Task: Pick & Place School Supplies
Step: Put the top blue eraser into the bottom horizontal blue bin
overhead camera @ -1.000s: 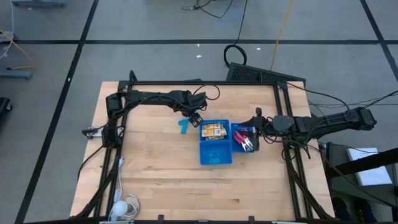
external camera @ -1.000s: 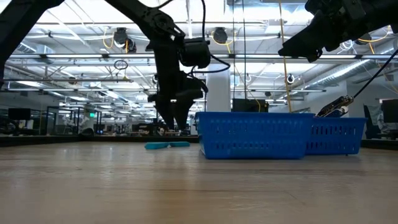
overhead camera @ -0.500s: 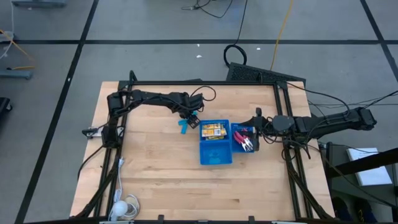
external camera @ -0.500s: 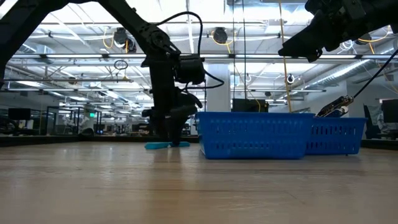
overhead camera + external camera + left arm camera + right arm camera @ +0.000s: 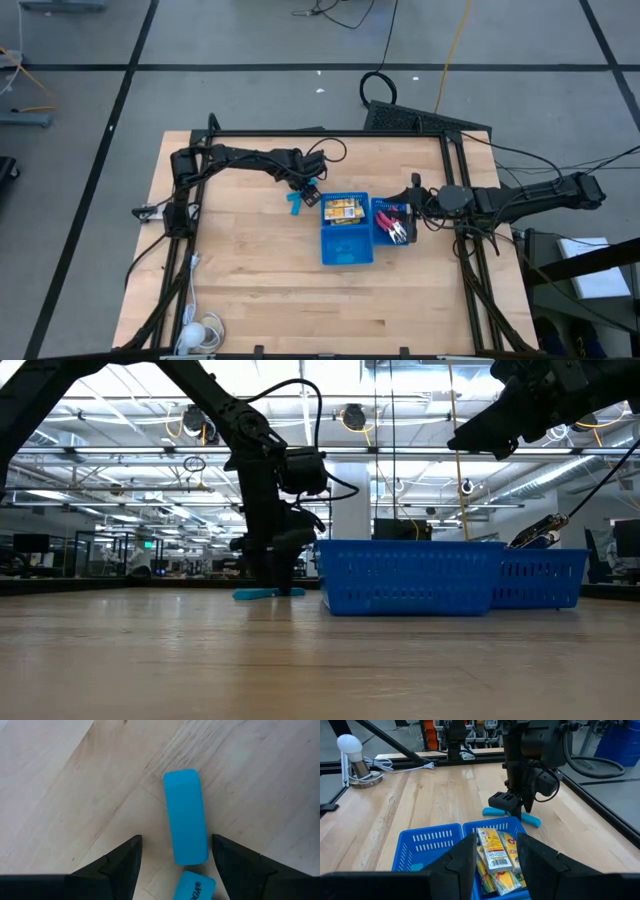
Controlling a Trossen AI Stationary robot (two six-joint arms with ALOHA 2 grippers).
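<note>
Low over the desk (image 5: 230, 260), left hand (image 5: 175, 852) is spread, fingers either side of a light-blue piece (image 5: 185, 816) lying flat just beside the blue tray (image 5: 346, 244). To grip well: drop straight, centre the piece, then squeeze across its narrow width (a second blue bit (image 5: 193, 886) sits right at its end, avoid it). Piece is smooth, rounded, plain plastic. Right hand (image 5: 495, 855), spread, waits facing the tray's yellow packets (image 5: 495, 851).

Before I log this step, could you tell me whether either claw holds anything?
No: the open left claw straddles a light-blue piece without gripping it; the right claw is empty.
</note>
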